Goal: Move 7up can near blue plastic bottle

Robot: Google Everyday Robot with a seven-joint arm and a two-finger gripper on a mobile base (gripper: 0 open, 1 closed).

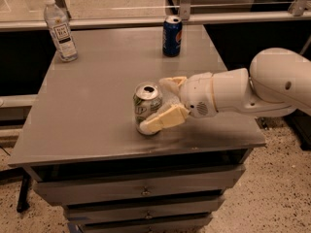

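The 7up can [144, 100], silver-white with green markings, stands upright near the front middle of the grey table [92, 91]. My gripper [153, 105] reaches in from the right and is open, its two cream fingers straddling the can. The near finger [163, 120] lies against the can's lower front and the far finger [171, 83] sits behind its right side. The blue plastic bottle [60, 30], clear with a white cap and white label, stands upright at the table's far left corner, well away from the can.
A dark blue soda can [172, 35] stands upright at the back middle of the table. A metal rail and glass panel run behind the table. Drawers sit below the front edge. My white arm [272, 86] spans the table's right edge.
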